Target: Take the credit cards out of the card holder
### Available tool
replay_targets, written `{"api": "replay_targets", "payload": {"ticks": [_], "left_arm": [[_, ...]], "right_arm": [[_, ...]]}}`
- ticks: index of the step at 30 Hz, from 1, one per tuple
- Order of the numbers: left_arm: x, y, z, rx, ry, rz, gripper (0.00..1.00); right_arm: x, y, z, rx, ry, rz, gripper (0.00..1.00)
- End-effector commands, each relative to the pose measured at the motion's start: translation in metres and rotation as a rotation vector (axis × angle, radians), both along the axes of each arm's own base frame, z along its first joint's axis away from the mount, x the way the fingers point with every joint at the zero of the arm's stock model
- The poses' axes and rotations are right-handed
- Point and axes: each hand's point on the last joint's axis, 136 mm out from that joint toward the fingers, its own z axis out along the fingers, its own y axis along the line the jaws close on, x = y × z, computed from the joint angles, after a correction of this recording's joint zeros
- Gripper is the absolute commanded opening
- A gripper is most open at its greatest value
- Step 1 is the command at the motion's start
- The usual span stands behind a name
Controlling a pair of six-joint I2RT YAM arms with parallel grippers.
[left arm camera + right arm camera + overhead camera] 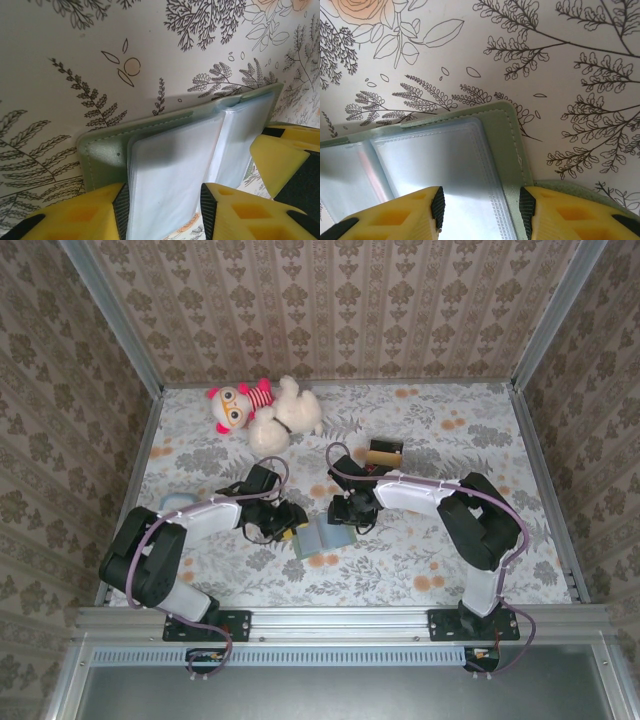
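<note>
Card holder: the flat, soft grey-green bifold card holder (322, 536) lay open on the floral-printed counter (420, 550), directly between the two sets of fingers.
Sleeves: its milky clear plastic sleeves (170, 175) fanned up from the spine. Whether any credit cards sat inside them could not be told.
Left fingers: the left arm's yellow, black-padded fingers (80, 217) stood partly apart, with a sleeve leaf filling the gap between the pads and the green cover (100, 155) just outside the left-hand pad. Whether they were pinching the leaf could not be told.
Right fingers: the right arm's matching yellow fingers (570, 210) stood about half apart over the far half. The stitched cover edge (505, 150) ran between them, and they had hold of nothing that could be seen.
Step in hand: probably separating one sleeve while the other half was pinned flat.
Doing it well: take a single leaf, not the whole stack, and pinch near its open mouth so a card can slide free.
Support: keep the right fingers pressing down on the cover, so the soft holder does not lift or fold shut.
Risk: slick plastic may slip from the pads, and a squeeze across the card would trap it inside.
</note>
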Motion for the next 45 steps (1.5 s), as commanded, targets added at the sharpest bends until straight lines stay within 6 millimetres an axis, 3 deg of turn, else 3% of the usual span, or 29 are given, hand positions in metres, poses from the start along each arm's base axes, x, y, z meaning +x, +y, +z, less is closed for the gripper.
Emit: {"api": "replay_targets", "payload": {"ticks": [1,9,16,19,24,28,37,45], "left_arm": [[0.003,-0.009,0.007,-0.028,-0.020,-0.037,0.40],[0.003,-0.012,0.014,-0.049,-0.038,-0.055,0.29],[-0.001,-0.005,0.015,-0.014,-0.041,-0.066,0.25],[-0.004,0.002,0.014,0.025,-0.041,-0.076,0.26],[-0.009,0.017,0.009,0.121,-0.026,-0.089,0.36],[-0.007,0.012,0.009,0.096,-0.033,-0.094,0.28],[-0.005,0.007,-0.002,0.090,-0.008,-0.100,0.27],[-0.004,0.004,-0.006,0.086,-0.003,-0.095,0.15]], "right_arm": [[-0.010,-0.012,-0.028,-0.058,0.046,-0.012,0.48],[-0.011,-0.012,-0.031,-0.061,0.052,-0.014,0.48],[-0.012,-0.013,-0.032,-0.065,0.055,-0.015,0.47],[-0.012,-0.013,-0.032,-0.065,0.056,-0.014,0.47],[-0.012,-0.014,-0.032,-0.067,0.055,-0.014,0.47],[-0.012,-0.013,-0.033,-0.065,0.056,-0.011,0.47],[-0.014,-0.013,-0.035,-0.067,0.068,-0.005,0.47],[-0.015,-0.012,-0.038,-0.062,0.078,-0.005,0.47]]}}
